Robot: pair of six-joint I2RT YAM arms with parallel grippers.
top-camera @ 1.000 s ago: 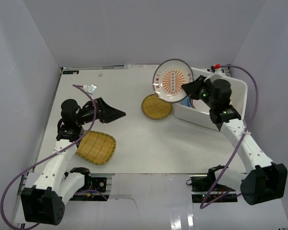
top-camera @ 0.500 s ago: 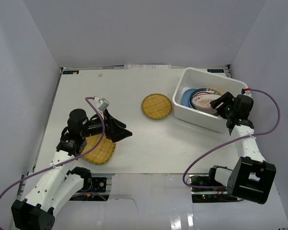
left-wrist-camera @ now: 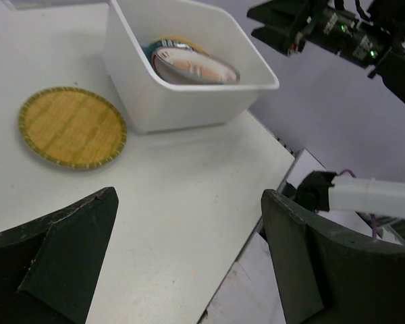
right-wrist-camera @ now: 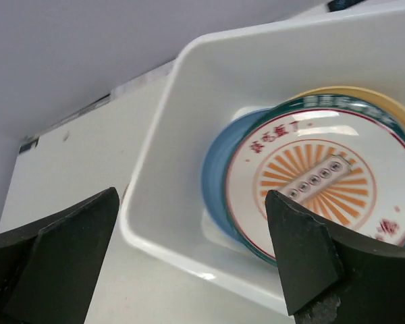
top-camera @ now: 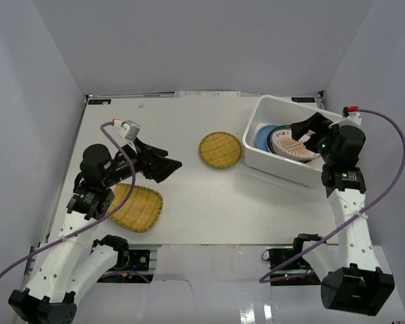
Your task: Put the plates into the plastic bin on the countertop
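Right wrist view: the right tool (right-wrist-camera: 191, 196) has its jaws wide apart with nothing between them, and it hangs over the near wall of the plastic bin (right-wrist-camera: 155, 135) without touching it. Inside the bin the orange-sunburst plate (right-wrist-camera: 317, 182) lies tilted on top of the others. A blue plate (right-wrist-camera: 219, 175) shows at its left edge and a yellow-orange plate (right-wrist-camera: 364, 98) at its upper right. A green edge runs round the sunburst plate; whether that belongs to it or to a plate beneath, I cannot tell.

Red characters curve along the upper left of the sunburst plate's face, and a row of small marks sits in its central oval, all too blurred to read.

From the top external view, the left tool (top-camera: 165, 165) is also spread wide and holds nothing, raised above the worktop (top-camera: 209, 202). Two plates are outside the bin: the round woven plate (top-camera: 221, 150) lies flat just left of it, and the squarish woven plate (top-camera: 136, 206) lies near the worktop's front left, partly under the left arm.
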